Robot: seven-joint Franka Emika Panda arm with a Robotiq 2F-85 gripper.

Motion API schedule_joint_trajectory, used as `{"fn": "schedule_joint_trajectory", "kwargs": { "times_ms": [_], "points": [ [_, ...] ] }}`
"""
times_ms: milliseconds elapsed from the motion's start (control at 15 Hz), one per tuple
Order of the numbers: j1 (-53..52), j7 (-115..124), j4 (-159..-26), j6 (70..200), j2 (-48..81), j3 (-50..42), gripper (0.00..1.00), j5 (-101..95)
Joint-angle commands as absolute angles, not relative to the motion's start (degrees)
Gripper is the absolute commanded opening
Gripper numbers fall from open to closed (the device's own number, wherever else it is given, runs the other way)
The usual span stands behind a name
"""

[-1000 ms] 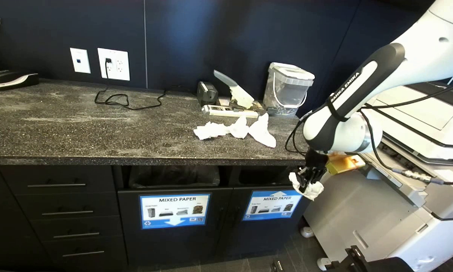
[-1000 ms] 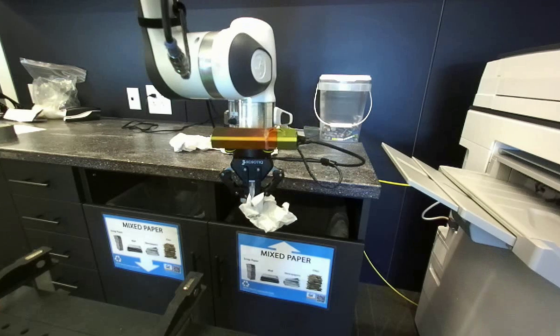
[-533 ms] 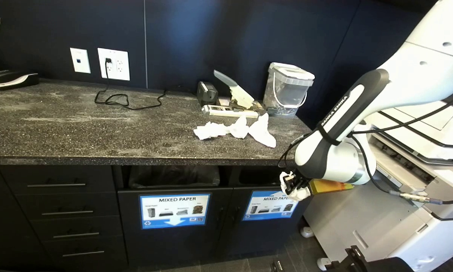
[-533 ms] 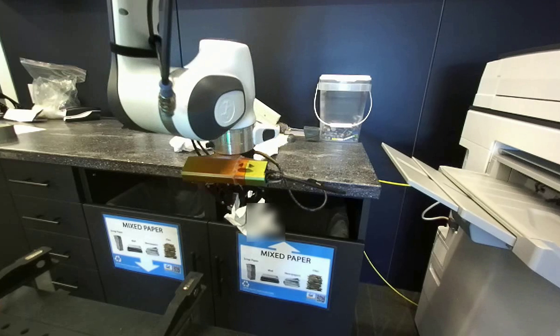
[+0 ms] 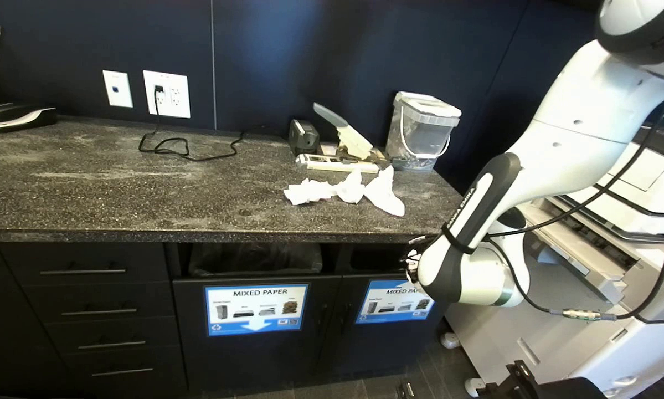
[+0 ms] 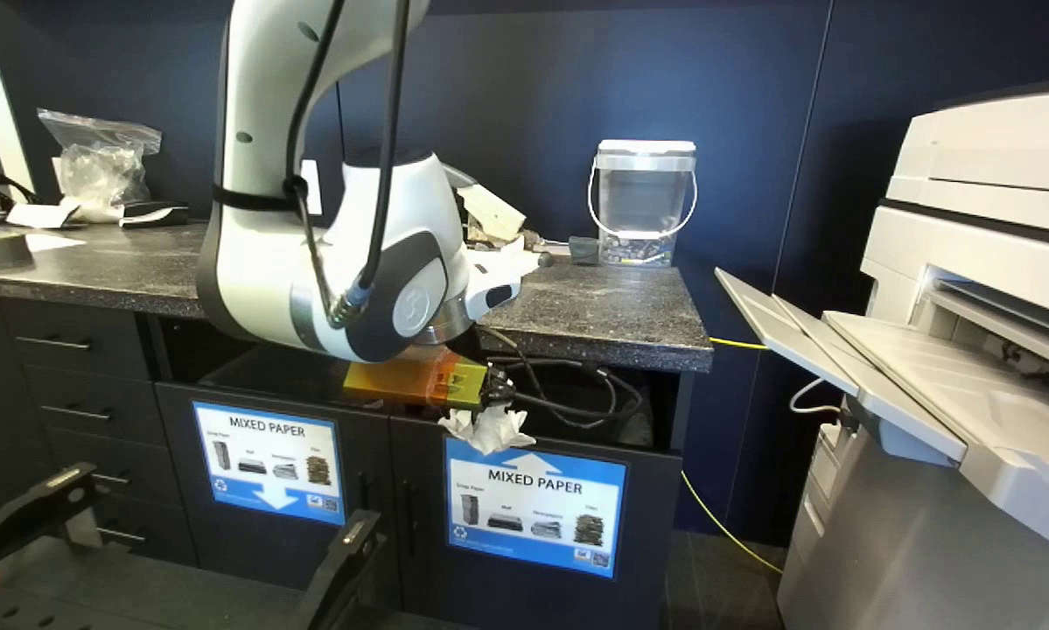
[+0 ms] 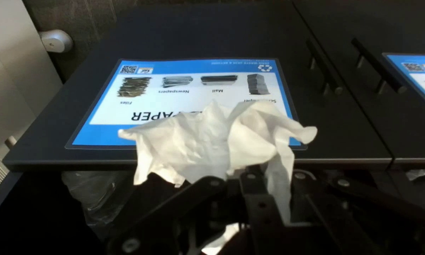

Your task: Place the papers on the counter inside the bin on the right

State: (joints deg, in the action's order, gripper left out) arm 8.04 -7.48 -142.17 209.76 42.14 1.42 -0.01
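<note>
A crumpled white paper (image 7: 198, 145) is pinched in the closed gripper (image 7: 274, 177), just beside the front rim of the bin (image 6: 576, 444), whose mouth lies toward 2 o'clock from it in an exterior view. Thin and creased, it should prove light, soft and easily torn; a bunched fold looks the surest pinch. Toward 11 o'clock in an exterior view, three more papers (image 5: 350, 188) lie on the table (image 5: 215, 194), their raised peaks likely the easiest hold.
</note>
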Motion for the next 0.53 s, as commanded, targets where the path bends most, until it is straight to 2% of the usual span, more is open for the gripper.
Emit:
{"fn": "schedule_joint_trajectory", "kwargs": {
  "times_ms": [0, 467],
  "points": [
    [5.0, -3.7, -136.6, 219.0, 50.2, -0.3, 0.13, 1.0],
    [2.6, -0.9, -125.0, 228.1, 60.5, -0.7, 0.12, 3.4]
  ]
}}
